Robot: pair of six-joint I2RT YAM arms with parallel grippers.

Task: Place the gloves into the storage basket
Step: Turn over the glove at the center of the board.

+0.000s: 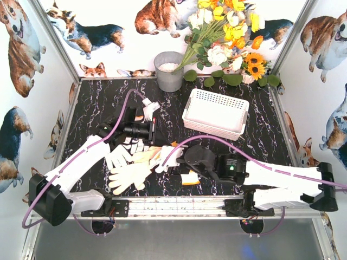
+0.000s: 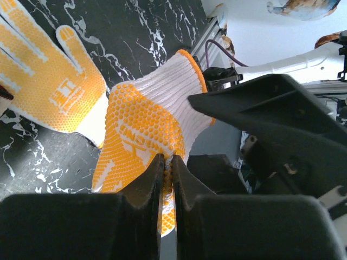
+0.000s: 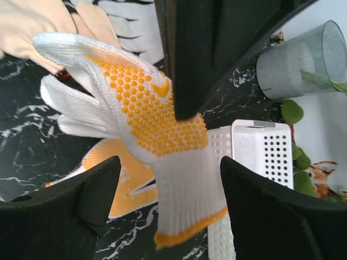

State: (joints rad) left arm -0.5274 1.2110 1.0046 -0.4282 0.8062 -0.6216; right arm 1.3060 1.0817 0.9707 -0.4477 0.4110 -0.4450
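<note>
— So, which step is this?
— A pick, likely turning into a handover. The left fingers pinch a yellow-dotted glove, held clear of the desk. The right fingers are spread either side of its cuff, not touching.
— And the storage basket?
— Well apart, right rear. Other gloves lie near the front.
— Next?
— I'd say the right closes on the cuff before the left releases, then carries it over the rim.

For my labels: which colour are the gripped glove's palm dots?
Yellow-orange, on the white glove; left wrist view.

Grey bucket beside flowers
</note>
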